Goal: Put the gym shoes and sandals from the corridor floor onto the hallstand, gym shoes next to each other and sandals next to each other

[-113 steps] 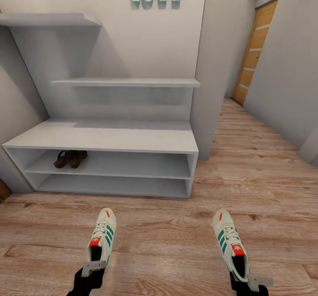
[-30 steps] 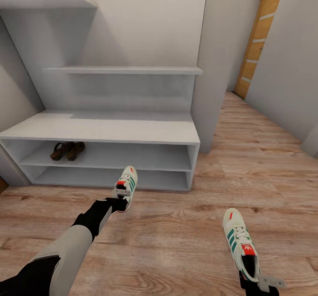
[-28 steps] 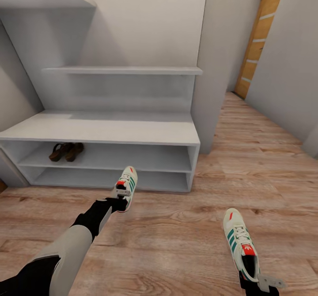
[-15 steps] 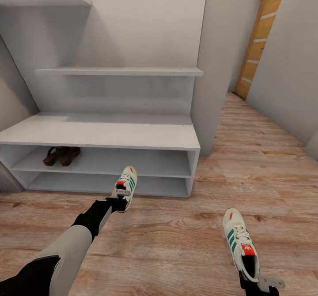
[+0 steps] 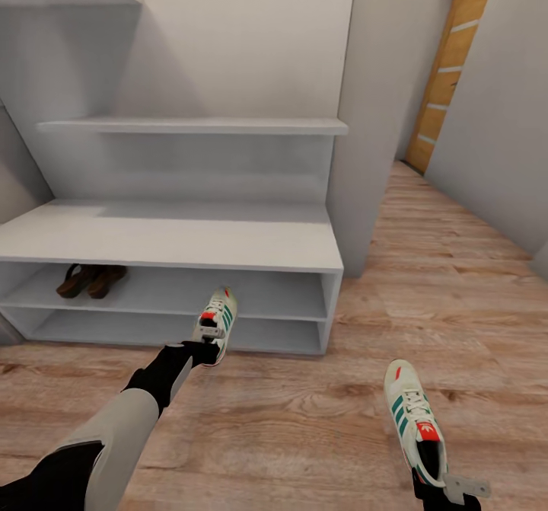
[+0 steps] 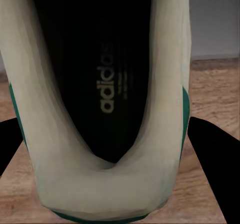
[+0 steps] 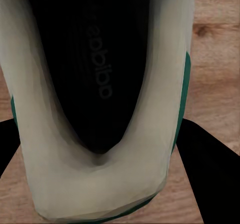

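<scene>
- Two gym shoes are in sight, one in each gripper. The left gym shoe (image 5: 216,323) is held out in front of the hallstand (image 5: 175,234), level with its open tiers, toe toward the rack, clear of the corridor floor (image 5: 320,404).
- The left gripper (image 5: 199,347) is clamped on that shoe's heel; in the left wrist view the heel collar of the shoe (image 6: 105,108) sits between two dark fingers (image 6: 212,149).
- The right gym shoe (image 5: 415,422) is low at the right, well apart from the rack, toe forward over the planks.
- The right gripper (image 5: 445,488) grips it at the heel; the right wrist view shows the shoe's heel (image 7: 100,108) wedged between the fingers (image 7: 210,154).
- Two sandals (image 5: 85,281) lie side by side, touching, on the upper shelf tier at the rack's left end.
- Two floating wall shelves (image 5: 190,126) hang above the bench.
- One wooden door (image 5: 445,77) stands down the corridor at the right.
</scene>
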Available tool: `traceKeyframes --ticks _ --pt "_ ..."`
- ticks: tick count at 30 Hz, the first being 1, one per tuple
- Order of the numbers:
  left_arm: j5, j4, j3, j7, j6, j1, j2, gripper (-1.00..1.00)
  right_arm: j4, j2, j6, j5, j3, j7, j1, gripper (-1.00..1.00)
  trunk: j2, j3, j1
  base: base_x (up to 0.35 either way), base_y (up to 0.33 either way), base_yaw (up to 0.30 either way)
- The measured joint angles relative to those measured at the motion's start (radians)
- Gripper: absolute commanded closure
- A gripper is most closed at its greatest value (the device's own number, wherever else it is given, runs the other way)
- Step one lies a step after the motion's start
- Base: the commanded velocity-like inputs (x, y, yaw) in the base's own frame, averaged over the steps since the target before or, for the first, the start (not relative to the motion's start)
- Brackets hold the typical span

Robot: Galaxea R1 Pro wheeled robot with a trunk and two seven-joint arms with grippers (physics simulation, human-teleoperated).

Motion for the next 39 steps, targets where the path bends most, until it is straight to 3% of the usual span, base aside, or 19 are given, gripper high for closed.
traceKeyframes --ticks 8,23,39 --pt "0.000 0.000 0.000 0.000 0.000 0.000 0.000 1.00 0.000 0.000 0.000 0.000 0.001 0.000 0.000 1.00 0.000 0.000 0.000 0.285 -0.095 0.000" --pt "0.000 0.000 0.000 0.000 0.000 0.000 0.000 1.00 0.000 0.000 0.000 0.000 0.001 0.000 0.000 1.00 0.000 0.000 0.000 0.059 -0.007 0.000" --pt "0.000 0.000 0.000 0.001 0.000 0.000 -0.001 1.00 0.000 0.000 0.000 0.000 0.001 0.000 0.000 1.00 0.000 0.000 0.000 0.230 0.000 0.000"
